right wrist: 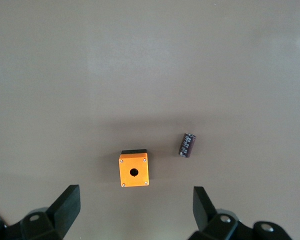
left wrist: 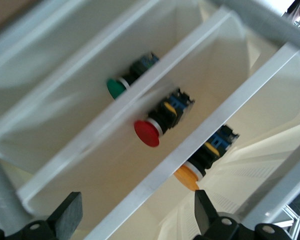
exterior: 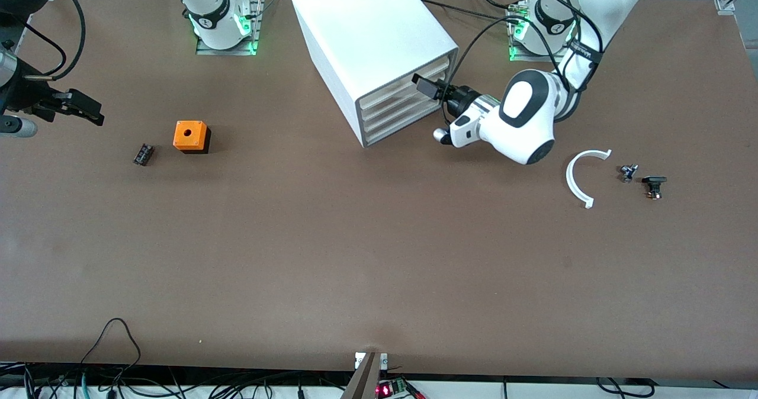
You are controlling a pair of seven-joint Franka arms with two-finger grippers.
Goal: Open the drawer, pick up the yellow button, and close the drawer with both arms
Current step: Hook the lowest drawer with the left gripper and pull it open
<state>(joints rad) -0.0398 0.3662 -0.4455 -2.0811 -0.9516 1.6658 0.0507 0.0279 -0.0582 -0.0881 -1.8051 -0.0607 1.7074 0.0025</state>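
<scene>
Left gripper (exterior: 427, 87) spread wide at cabinet (exterior: 370, 50) front; could miss the top drawer (exterior: 402, 85). Right gripper (exterior: 80, 108) waits, fingers apart, over table (exterior: 355, 257).

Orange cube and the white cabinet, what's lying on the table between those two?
Nothing: the front view shows only bare brown table between the orange cube and the white cabinet. The small black ribbed part lies beside the cube, toward the right arm's end.

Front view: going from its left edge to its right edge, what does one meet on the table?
Right gripper → small black ribbed part → orange cube → white cabinet → left gripper → white curved strip → small dark part → black part.
</scene>
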